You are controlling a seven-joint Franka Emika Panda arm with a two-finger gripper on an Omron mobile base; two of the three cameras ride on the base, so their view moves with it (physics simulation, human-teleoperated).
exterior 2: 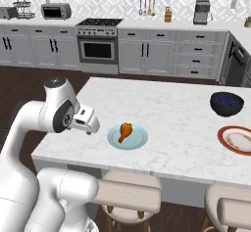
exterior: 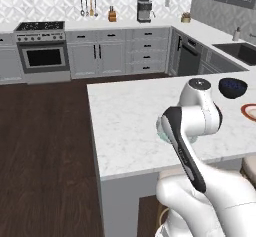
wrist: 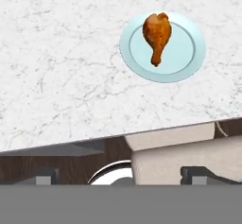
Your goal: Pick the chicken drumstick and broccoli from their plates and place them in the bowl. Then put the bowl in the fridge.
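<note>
- bench (exterior 2: 176, 113): white marble island top, carries everything relevant; two padded stools (exterior 2: 128, 193) tucked under its near edge.
- light blue-teal plate (exterior 2: 127, 136): sits near the bench's near edge, just beside the robot's hand in the right base view; in the hand view (wrist: 162, 47) it lies up and to the right of centre.
- white plate with red-orange rim (exterior 2: 236, 139): far right of the bench, well apart from the teal plate; looks bare apart from faint marks, can't tell more.
- dark blue-black bowl (exterior 2: 227, 103): behind the red-rimmed plate, likely the task bowl.
- chicken drumstick (wrist: 156, 35): lies flat in the middle of the teal plate. Long axis runs roughly up-down in the hand view, fat end away from the camera, bone end pointing back toward the bench edge and the fingers. In the right base view (exterior 2: 125, 131) the same axis is a slight diagonal, fat end upper right, bone end lower left.
- gripper (exterior 2: 89, 123): hovers over the near bench edge, left of the plate, not touching anything.
- fingers (wrist: 46, 176): spread wide, nothing between them; tips sit at the bottom of the hand view, over the stool and floor side of the edge.
- key relation: drumstick is ahead and right of the fingers, apart. Judgement: hand needs to shift forward and right over the plate, then descend with fingers closing across the narrow width, not along the long axis.
- task stage, judged: first pick not yet done.
</note>
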